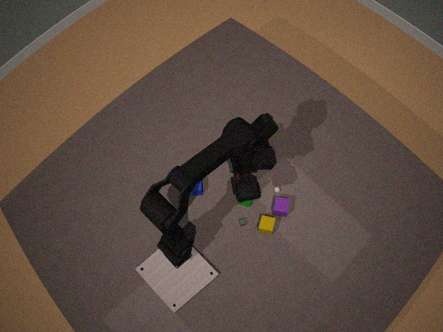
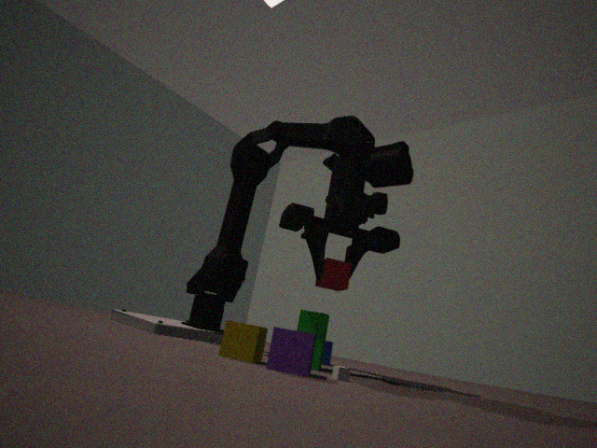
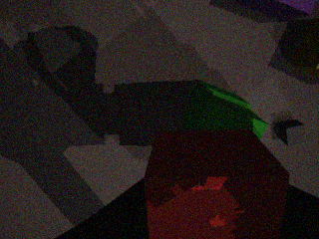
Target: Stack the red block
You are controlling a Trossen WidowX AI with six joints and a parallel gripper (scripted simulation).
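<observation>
The red block is held in the air between the fingers of my gripper. In the top view only a speck of red shows beside the gripper's dark parts. The green tower stands upright on the table. The red block is above the tower's height, with a gap between them, and a little to its right in the exterior view. In the wrist view the tower shows beyond the red block's upper edge. The top view shows most of the tower hidden under the gripper.
A purple block and a yellow block stand close to the tower. A small white cube and a small grey cube lie nearby. A blue block is partly hidden by the arm.
</observation>
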